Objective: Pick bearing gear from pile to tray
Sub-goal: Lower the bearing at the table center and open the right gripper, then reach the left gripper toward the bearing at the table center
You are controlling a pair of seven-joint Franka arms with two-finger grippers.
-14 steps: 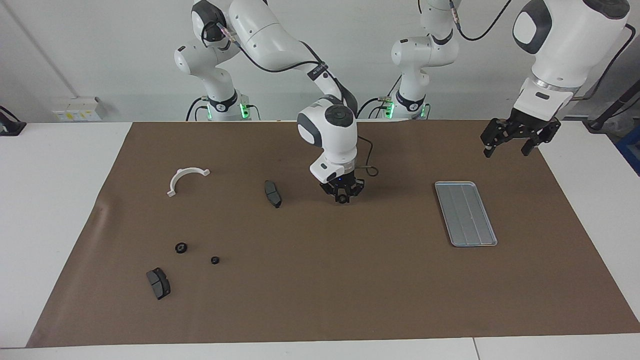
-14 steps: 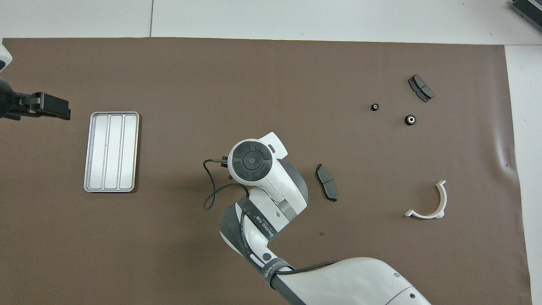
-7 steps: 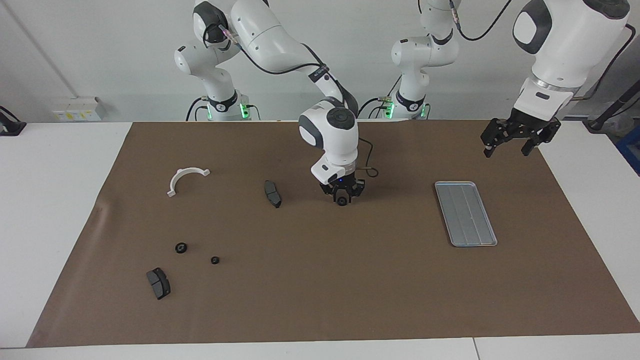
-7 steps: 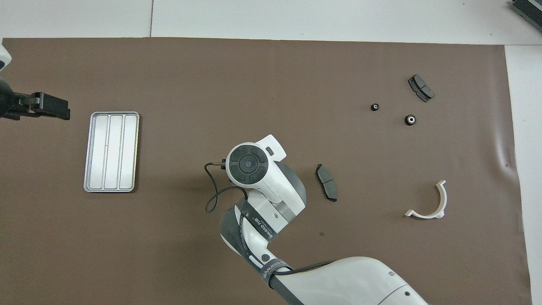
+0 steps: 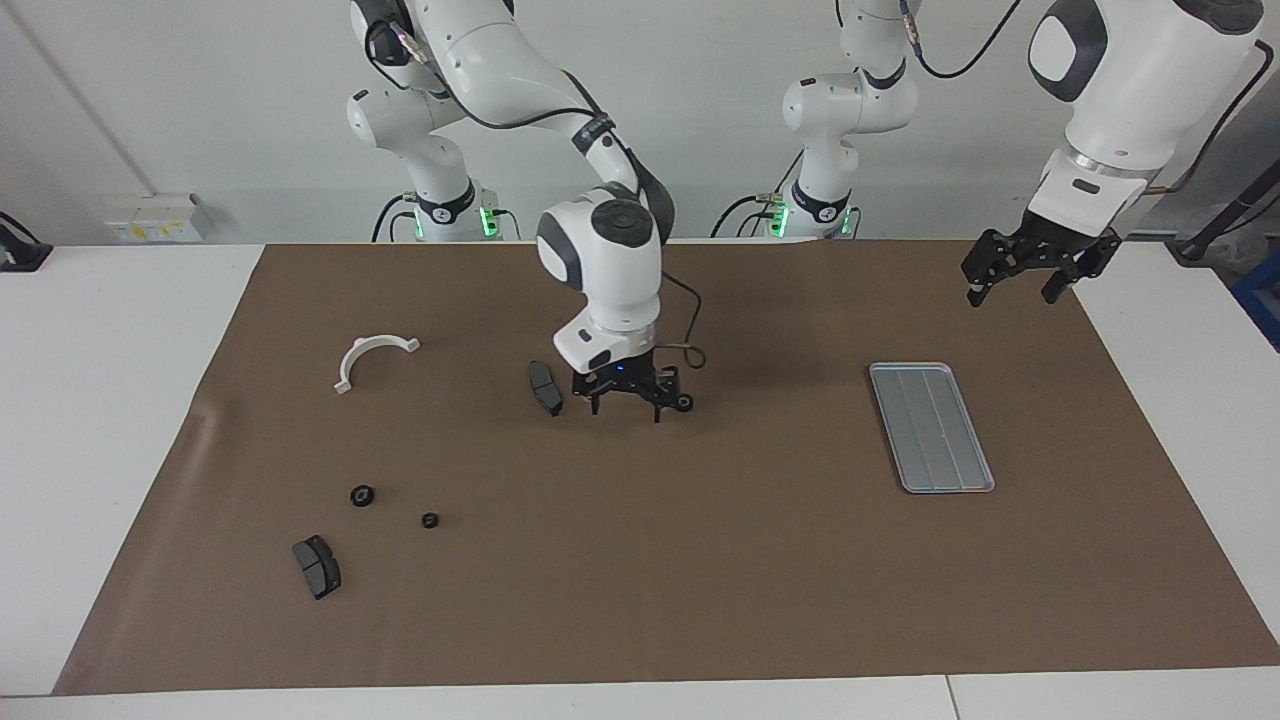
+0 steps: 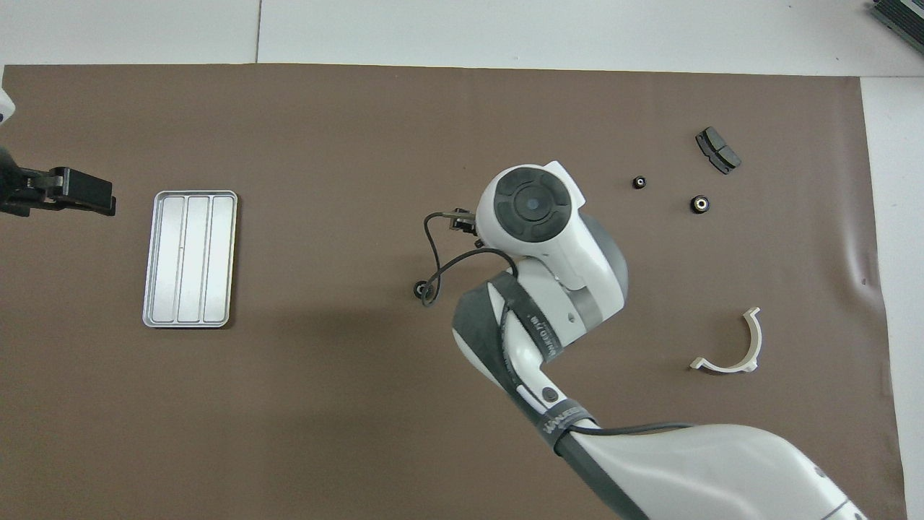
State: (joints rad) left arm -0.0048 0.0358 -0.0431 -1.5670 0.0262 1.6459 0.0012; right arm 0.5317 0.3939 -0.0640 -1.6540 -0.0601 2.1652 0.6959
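A small black bearing gear (image 5: 683, 402) (image 6: 419, 289) lies on the brown mat near the table's middle, apart from the tray. My right gripper (image 5: 627, 405) stands open and empty just beside that gear, between it and a dark brake pad (image 5: 545, 387). In the overhead view its own wrist hides the fingers. The silver tray (image 5: 930, 425) (image 6: 189, 258) is empty, toward the left arm's end. Two more black gears (image 5: 362, 495) (image 5: 430, 520) (image 6: 699, 204) (image 6: 639, 182) lie in the pile. My left gripper (image 5: 1010, 290) (image 6: 72, 195) waits open, over the mat beside the tray.
A white half-ring bracket (image 5: 372, 357) (image 6: 733, 347) and a second brake pad (image 5: 317, 566) (image 6: 717, 149) lie toward the right arm's end. A loose cable (image 6: 433, 267) hangs from the right wrist over the dropped gear.
My right gripper opened and let go of the gear, which now lies on the mat. The gripper then moved toward the brake pad. The left arm barely moved.
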